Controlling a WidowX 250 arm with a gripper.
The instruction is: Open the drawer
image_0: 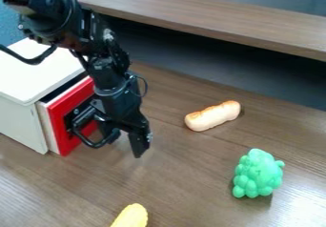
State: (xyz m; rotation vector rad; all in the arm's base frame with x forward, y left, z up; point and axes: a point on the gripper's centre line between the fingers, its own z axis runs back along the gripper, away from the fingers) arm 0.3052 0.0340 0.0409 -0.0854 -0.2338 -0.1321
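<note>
Beyond the yellow toy point(131, 216) at six o'clock, holding the tool point(125, 147) apart at seven, by the handle point(96, 146); apparently at the pulling step, with the drawer point(68, 114) ajar at nine; next, needing a steady draw towards four.

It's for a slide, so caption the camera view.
Gripper at the black handle of a partly open red-fronted drawer, toy bread roll lying apart.

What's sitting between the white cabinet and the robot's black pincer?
The drawer's red front with its curved black handle, as the camera view shows.
</note>
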